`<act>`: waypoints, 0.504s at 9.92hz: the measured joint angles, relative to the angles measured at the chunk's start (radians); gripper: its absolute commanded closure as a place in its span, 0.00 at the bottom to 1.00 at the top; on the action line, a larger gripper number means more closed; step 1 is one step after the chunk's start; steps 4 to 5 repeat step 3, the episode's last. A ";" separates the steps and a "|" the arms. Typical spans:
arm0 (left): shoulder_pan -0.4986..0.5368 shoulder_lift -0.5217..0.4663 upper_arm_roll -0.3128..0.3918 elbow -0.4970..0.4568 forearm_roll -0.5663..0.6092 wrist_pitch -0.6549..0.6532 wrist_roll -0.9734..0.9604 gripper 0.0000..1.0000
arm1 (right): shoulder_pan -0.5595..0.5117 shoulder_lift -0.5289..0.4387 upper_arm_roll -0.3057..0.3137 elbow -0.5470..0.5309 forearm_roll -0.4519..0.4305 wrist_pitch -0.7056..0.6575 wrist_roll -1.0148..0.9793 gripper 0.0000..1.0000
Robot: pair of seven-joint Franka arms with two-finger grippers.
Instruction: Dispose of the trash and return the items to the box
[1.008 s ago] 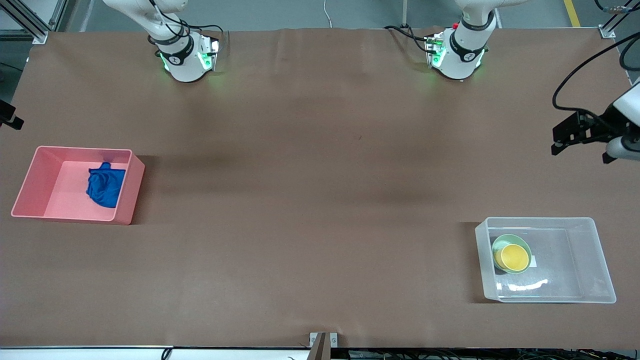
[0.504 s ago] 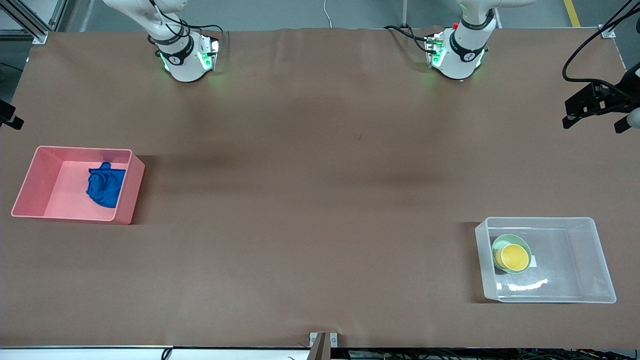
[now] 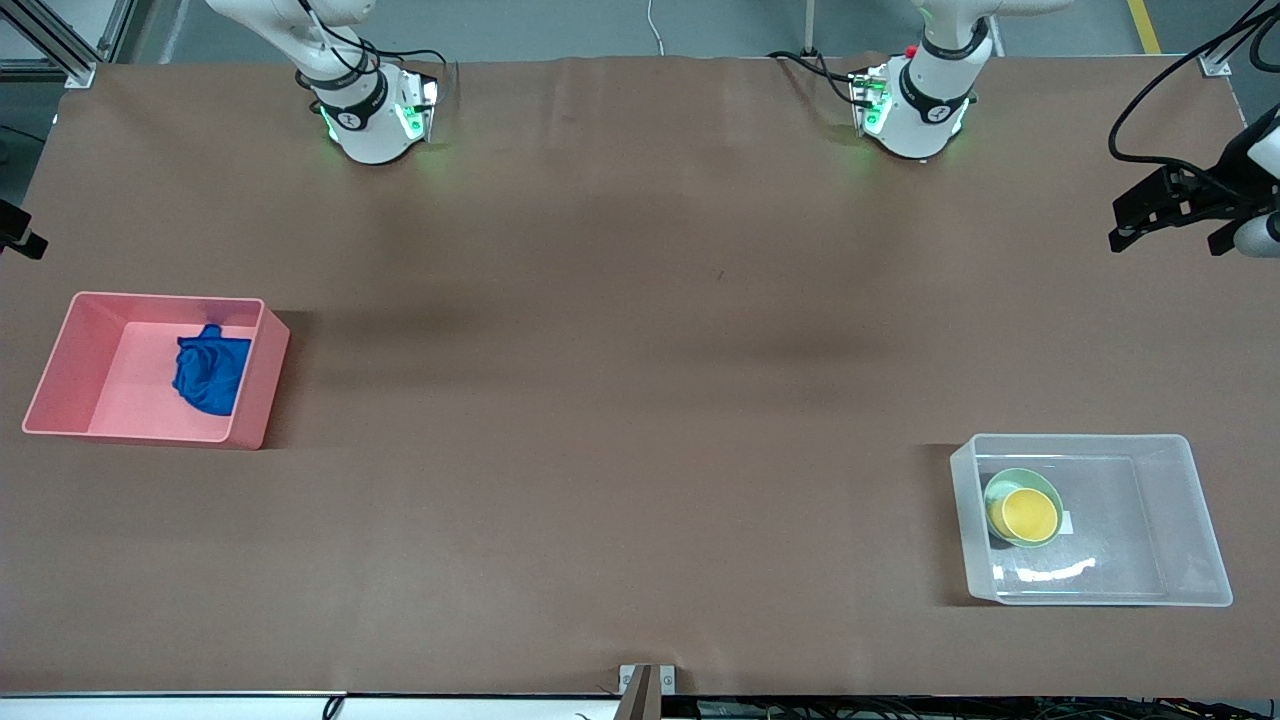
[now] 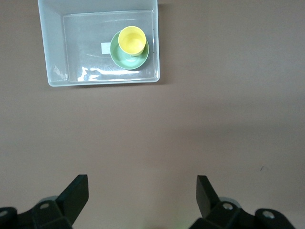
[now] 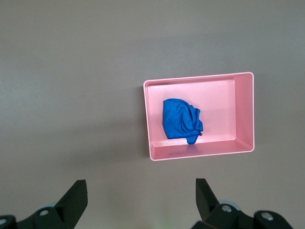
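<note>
The blue cloth wad (image 3: 211, 373) lies in the pink bin (image 3: 70, 360); it also shows in the right wrist view (image 5: 181, 120). The yellow cup (image 3: 1027, 512) stands in the mint-green bowl (image 3: 1002, 482), inside the clear box (image 3: 1195, 520) at the left arm's end. In the left wrist view the cup (image 4: 132, 40) sits in the bowl (image 4: 120, 55) in the box (image 4: 52, 52). My left gripper (image 3: 1165, 245) hangs open and empty high over the table (image 4: 142, 191). My right gripper (image 5: 141, 193) is open, empty, high over bare table beside the bin.
The pink bin (image 5: 243, 114) stands at the right arm's end. Brown paper covers the table (image 3: 640, 400). Both arm bases (image 3: 370, 115) (image 3: 915, 110) stand at the table's edge farthest from the front camera. A black part (image 3: 18, 232) shows at the front view's edge.
My left gripper has risen and drawn away from the clear box, then shifted slightly back. The cup, bowl, cloth and right arm have not moved.
</note>
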 measured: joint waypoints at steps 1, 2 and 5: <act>0.000 -0.004 0.000 -0.004 0.000 0.003 -0.002 0.00 | 0.000 0.000 0.000 0.000 0.000 0.000 0.000 0.00; 0.000 -0.005 0.001 -0.007 0.000 0.005 -0.002 0.00 | 0.000 0.000 0.000 0.000 0.000 0.000 0.000 0.00; 0.001 -0.005 0.002 -0.008 0.000 0.007 -0.002 0.00 | 0.000 0.000 0.000 0.000 0.000 0.000 0.000 0.00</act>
